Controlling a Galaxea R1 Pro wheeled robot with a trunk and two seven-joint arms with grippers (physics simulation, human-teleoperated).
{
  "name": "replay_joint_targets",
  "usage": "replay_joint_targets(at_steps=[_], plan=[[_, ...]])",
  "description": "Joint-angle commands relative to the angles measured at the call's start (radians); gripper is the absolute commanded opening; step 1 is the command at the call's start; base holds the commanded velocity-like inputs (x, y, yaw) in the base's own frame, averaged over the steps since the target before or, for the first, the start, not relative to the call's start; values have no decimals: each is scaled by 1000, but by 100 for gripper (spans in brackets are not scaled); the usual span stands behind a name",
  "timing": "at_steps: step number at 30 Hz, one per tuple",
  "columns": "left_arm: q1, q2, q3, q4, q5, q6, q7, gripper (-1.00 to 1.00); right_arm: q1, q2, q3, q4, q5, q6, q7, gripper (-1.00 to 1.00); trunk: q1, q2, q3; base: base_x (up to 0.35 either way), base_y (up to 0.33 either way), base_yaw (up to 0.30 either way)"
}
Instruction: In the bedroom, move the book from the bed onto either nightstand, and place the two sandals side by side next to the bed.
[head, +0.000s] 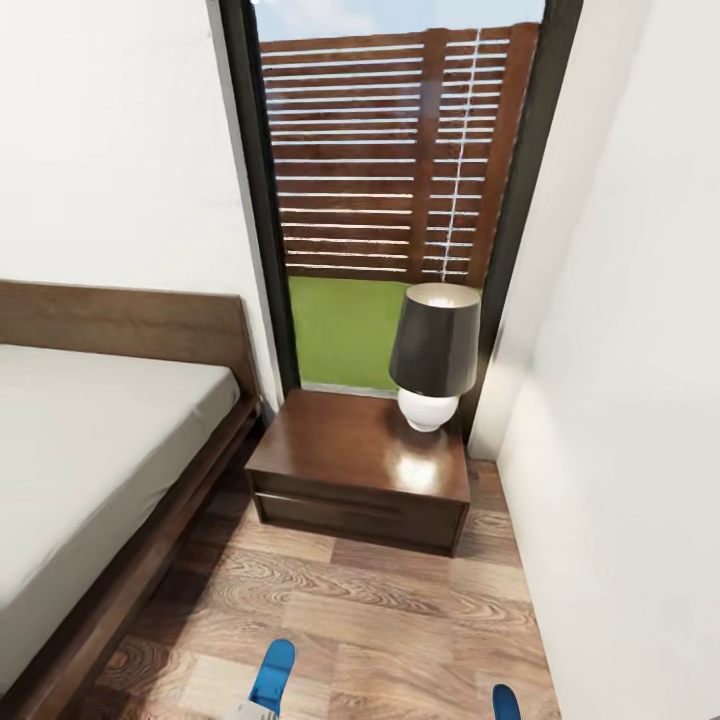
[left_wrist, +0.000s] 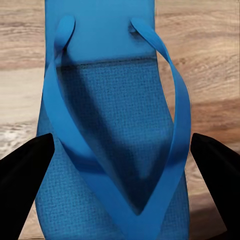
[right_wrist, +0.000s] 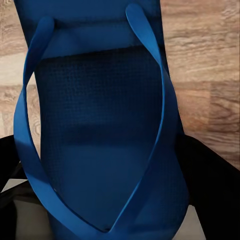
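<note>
Over the wood floor (head: 380, 610) beside the bed (head: 90, 450): one sandal (left_wrist: 112, 135) sits between the left pincer (left_wrist: 120, 172) fingers, the other sandal (right_wrist: 100, 130) in the right pincer (right_wrist: 100, 200). Left jaws look spread wide, flanking the sole; contact unclear. Right jaw state: cannot tell, fingers mostly hidden. Both blue toes peek in head view, well apart. Judgement: light, flexible foam, thin floppy straps; take hold across sole edges, not straps. Nightstand (head: 360, 465) surface carries a lamp (head: 433, 355).

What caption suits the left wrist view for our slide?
A blue sandal sits between the left end effector's dark fingers, above the wood-plank floor.
</note>
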Motion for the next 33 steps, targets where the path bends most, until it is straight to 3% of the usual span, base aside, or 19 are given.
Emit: replay_joint_targets(at_steps=[1, 33], plan=[[-1, 1, -4, 1, 6, -3, -2, -100, 0, -1, 5, -1, -11, 7, 3, -100, 0, 0, -1, 0, 0, 241], [-1, 1, -1, 2, 5, -3, -2, -100, 0, -1, 5, -1, -11, 7, 3, -100, 0, 0, -1, 0, 0, 252]])
